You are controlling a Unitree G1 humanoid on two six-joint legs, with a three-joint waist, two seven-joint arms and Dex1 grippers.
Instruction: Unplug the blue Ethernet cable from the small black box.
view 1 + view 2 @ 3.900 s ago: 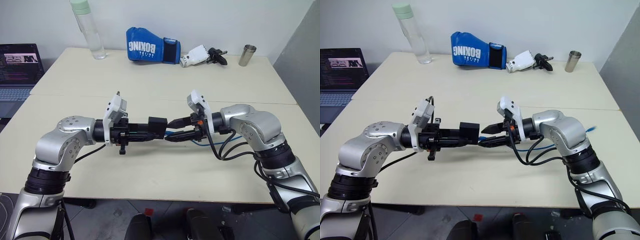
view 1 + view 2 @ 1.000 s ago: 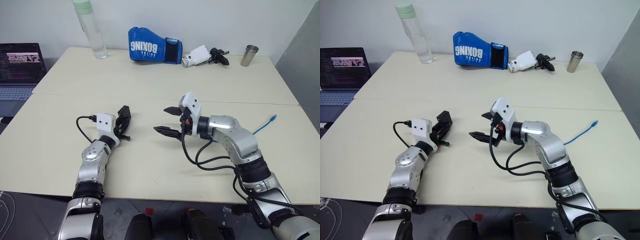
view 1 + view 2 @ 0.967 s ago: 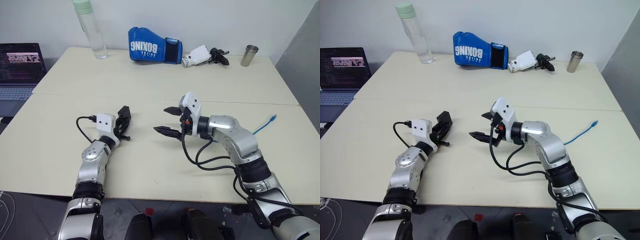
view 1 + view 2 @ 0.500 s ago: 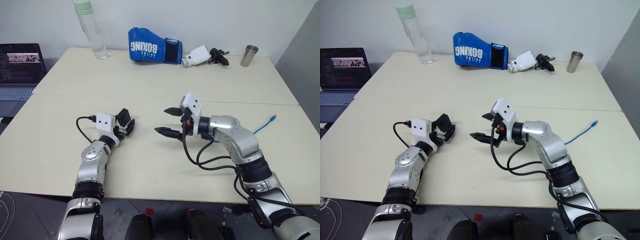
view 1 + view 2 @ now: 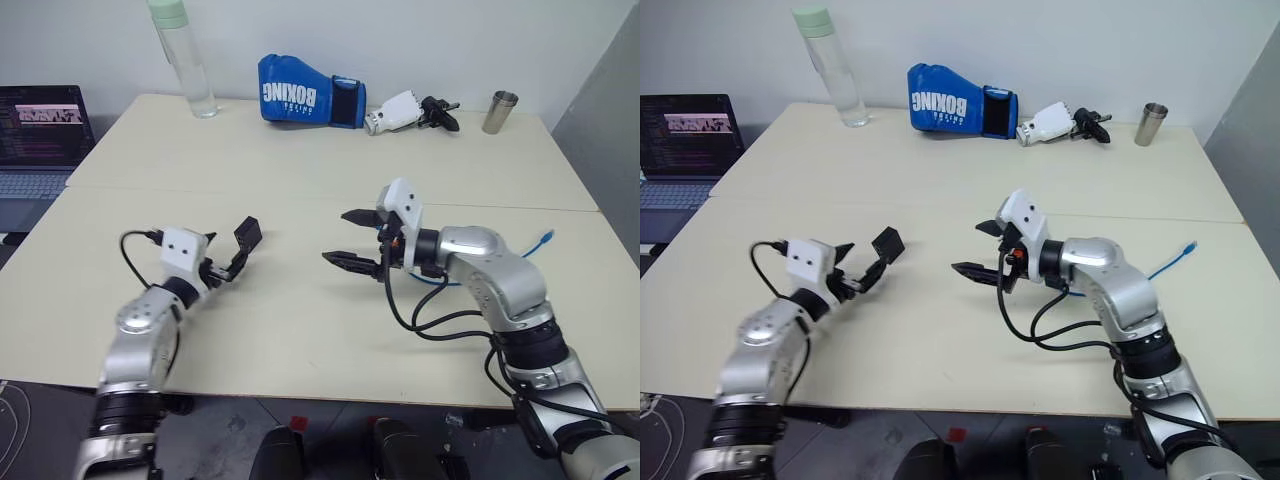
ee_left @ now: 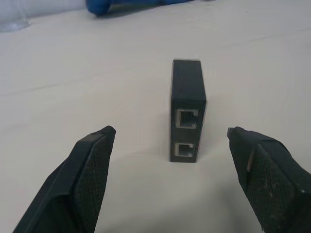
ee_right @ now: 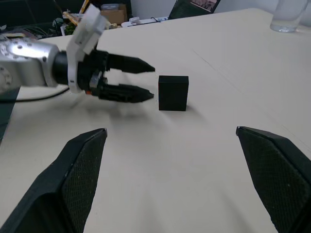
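The left end effector [image 5: 228,262] has its two fingers spread apart and holds nothing. It points forward, low over the bench [image 5: 300,330]. The right end effector [image 5: 348,238] is also wide apart and empty, pointing across toward the left one.

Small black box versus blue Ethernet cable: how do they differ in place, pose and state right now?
The small black box stands on edge near the left gripper; the blue Ethernet cable lies flat toward the table's right edge, partly behind the right arm. The box's two ports are empty, and the cable's plug end lies free. Both rest on the table, held by neither gripper.
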